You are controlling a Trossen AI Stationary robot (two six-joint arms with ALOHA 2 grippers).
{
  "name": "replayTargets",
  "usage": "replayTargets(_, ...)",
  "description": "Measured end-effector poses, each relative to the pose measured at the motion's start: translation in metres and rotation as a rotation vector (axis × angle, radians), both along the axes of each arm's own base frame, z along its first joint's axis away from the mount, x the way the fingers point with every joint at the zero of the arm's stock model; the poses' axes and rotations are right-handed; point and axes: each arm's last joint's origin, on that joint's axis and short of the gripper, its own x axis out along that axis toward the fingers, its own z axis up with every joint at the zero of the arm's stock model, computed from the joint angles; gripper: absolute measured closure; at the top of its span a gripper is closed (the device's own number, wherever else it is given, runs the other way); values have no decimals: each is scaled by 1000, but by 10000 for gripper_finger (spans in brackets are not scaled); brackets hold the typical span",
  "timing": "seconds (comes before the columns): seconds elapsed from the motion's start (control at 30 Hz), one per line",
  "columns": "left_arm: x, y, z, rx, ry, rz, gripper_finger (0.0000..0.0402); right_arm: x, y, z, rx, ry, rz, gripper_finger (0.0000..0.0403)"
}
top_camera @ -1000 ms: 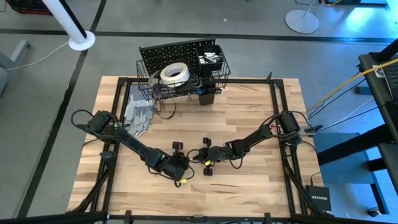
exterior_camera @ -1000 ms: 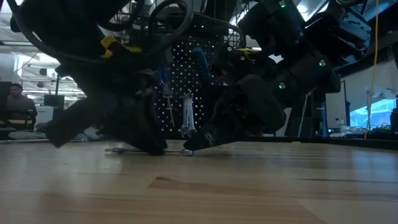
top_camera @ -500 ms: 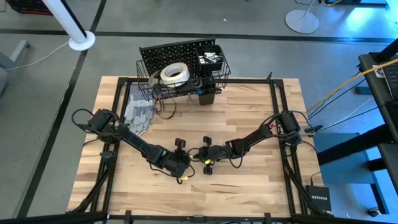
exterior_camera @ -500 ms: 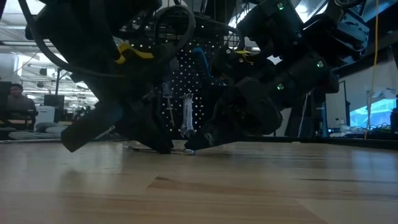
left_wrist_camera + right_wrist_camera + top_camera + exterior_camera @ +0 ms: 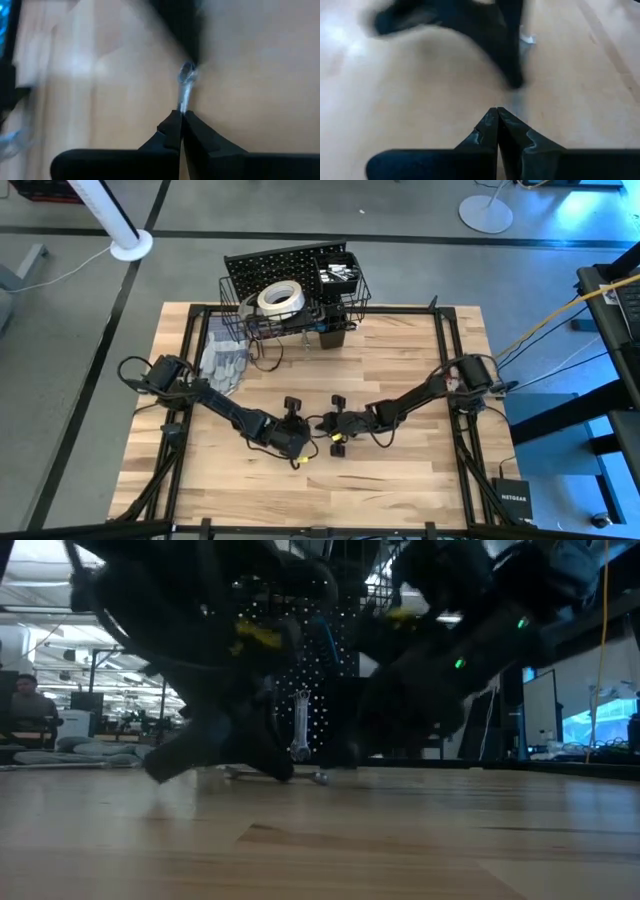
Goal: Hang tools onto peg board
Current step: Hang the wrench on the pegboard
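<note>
A small silver wrench [image 5: 184, 92] lies low over the wooden table [image 5: 400, 470] at its middle; in the low view the wrench [image 5: 280, 775] shows as a thin bright bar. My left gripper [image 5: 308, 428] is shut on it. My right gripper [image 5: 323, 423] faces it tip to tip, shut, just above the wrench's far ring end [image 5: 187, 73]; I cannot tell whether it touches. The black peg board [image 5: 285, 262] stands at the far edge, with a white tape roll [image 5: 281, 297] in its wire basket and another wrench [image 5: 300, 725] hanging on it. My left gripper pinches the wrench's shaft [image 5: 182, 106] between its two fingertips, near the middle. The fingers slant down from the table's left and lie along the wrench. The wrench runs on past the tips, nearly level, close over the table.
Grey gloves [image 5: 222, 365] lie at the table's far left, beside the basket. A black square cup [image 5: 333, 335] hangs below the peg board. A black frame [image 5: 445, 380] runs around the table. Bare wood stretches along the near edge. A person [image 5: 25, 705] sits far off in the room.
My left gripper has gone a little toward the far edge and the right, rolling its wrist, and the wrench has slid along with it. My right gripper has risen off the table.
</note>
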Motion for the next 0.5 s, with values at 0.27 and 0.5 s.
replayTargets(0.27, 6, 20, 13, -110, -38, 89, 400, -9, -3, 20, -49, 54, -39, 393)
replayTargets(0.5, 12, 41, 15, -229, -31, 135, 400, -13, -5, 17, -68, 111, -68, 393)
